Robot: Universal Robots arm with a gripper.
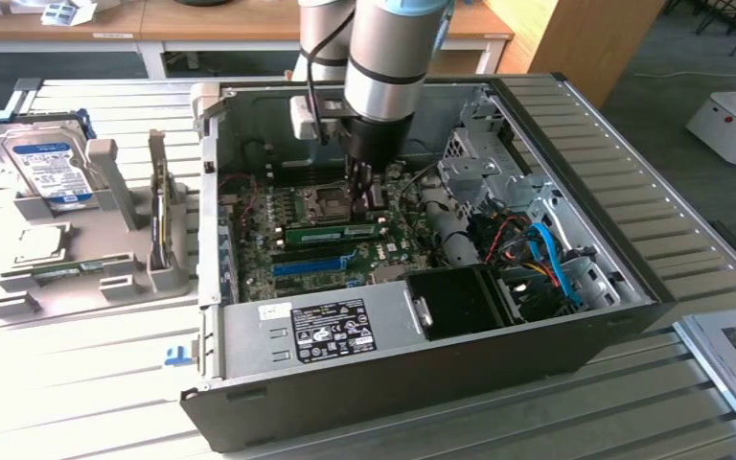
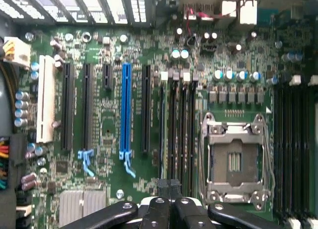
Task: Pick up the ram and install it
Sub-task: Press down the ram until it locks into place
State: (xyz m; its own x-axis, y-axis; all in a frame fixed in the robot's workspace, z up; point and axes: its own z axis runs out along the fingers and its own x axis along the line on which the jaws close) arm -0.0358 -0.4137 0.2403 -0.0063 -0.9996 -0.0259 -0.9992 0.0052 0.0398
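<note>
Clearly, one open computer case is seen lying on a slatted table, with one motherboard held inside it. One power supply with a black label is placed in the case on the near side of the gripper, and a bundle of blue, red and orange cables is packed to the exterior view's right of it. One grey holder is set on the table outside the case, well apart from the gripper; one hard drive is stood in it. One arm is lowered steeply into the case from above, wrist pointing down at the board. One ram is seen lying across the board just below the gripper, seated among the memory slots; whether it is touched cannot be told. One blue slot is counted among several black ones, and one processor socket lies beside the fingers, which are pressed together with nothing visible between them.
</note>
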